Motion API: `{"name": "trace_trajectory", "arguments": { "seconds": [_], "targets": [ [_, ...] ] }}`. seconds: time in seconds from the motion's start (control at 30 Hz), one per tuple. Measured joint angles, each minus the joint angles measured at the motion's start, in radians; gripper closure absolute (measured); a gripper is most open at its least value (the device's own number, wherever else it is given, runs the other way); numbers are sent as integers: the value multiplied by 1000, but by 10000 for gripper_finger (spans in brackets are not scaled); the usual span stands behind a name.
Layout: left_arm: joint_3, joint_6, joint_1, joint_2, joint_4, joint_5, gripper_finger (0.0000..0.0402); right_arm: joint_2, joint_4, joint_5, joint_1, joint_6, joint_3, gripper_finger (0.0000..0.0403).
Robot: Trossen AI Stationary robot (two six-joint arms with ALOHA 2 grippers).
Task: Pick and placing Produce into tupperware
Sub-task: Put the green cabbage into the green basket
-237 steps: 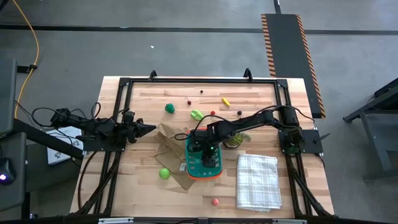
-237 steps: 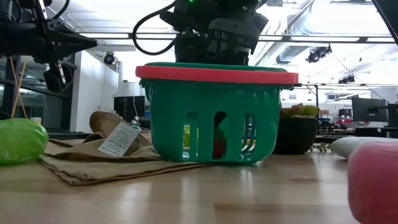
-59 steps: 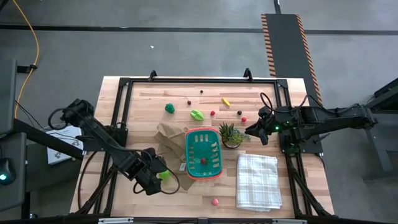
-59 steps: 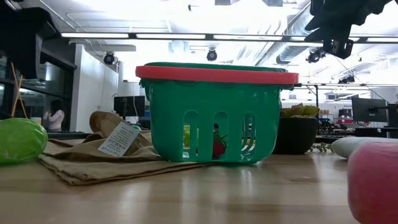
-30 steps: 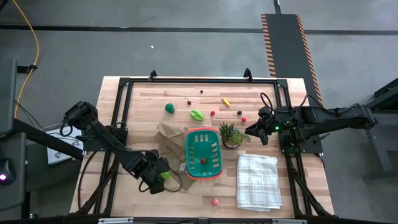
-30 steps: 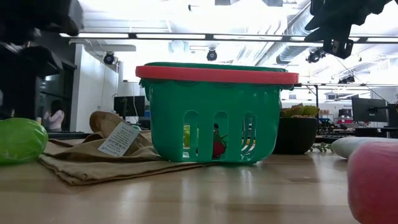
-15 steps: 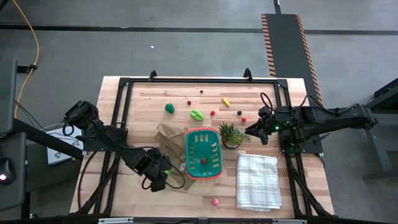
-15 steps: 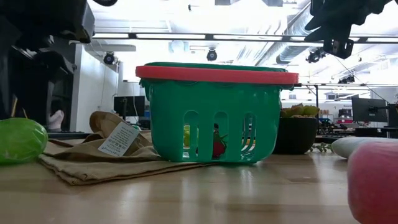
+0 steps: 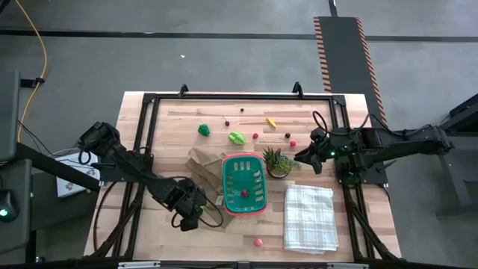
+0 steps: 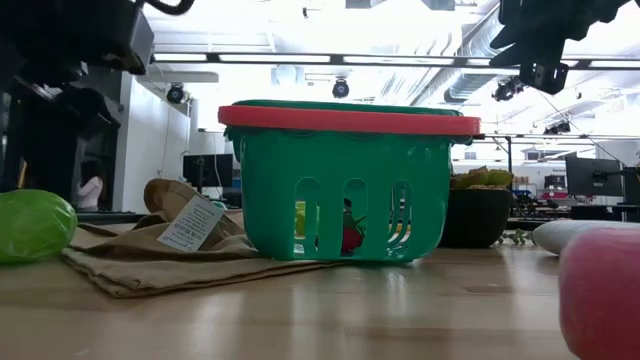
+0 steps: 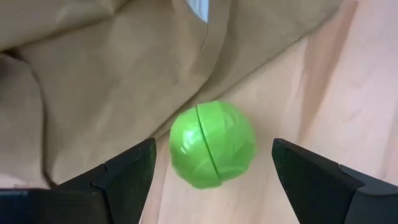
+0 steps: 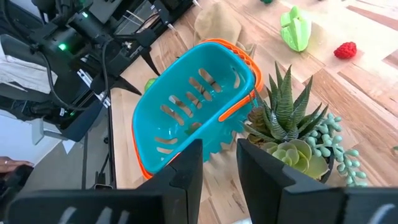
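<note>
The left gripper [image 11: 211, 163], jaws wide, is now hovering over the green ball [image 11: 212, 144] beside the teal basket [image 9: 244, 184], having closed in for a grasp. The right gripper [image 12: 217, 163], jaws slightly apart and empty, is waiting beyond the potted plant [image 9: 277, 161].

Wooden table [image 9: 172, 232] with scattered produce [image 9: 204, 129]

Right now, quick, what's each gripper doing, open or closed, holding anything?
Left gripper: open, empty, fingers on either side of the green ball beside the brown cloth.
Right gripper: slightly open, empty, waiting near the potted plant.
</note>
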Motion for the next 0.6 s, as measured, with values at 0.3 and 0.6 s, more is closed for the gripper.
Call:
{"name": "trace_trajectory", "arguments": {
  "seconds": [0.3, 0.6],
  "targets": [
    [0, -5, 0, 19, 21, 4, 94, 0, 2, 0, 0, -8, 0, 313],
    [-21, -30, -1, 34, 47, 24, 94, 0, 4, 0, 0, -8, 0, 313]
  ]
}}
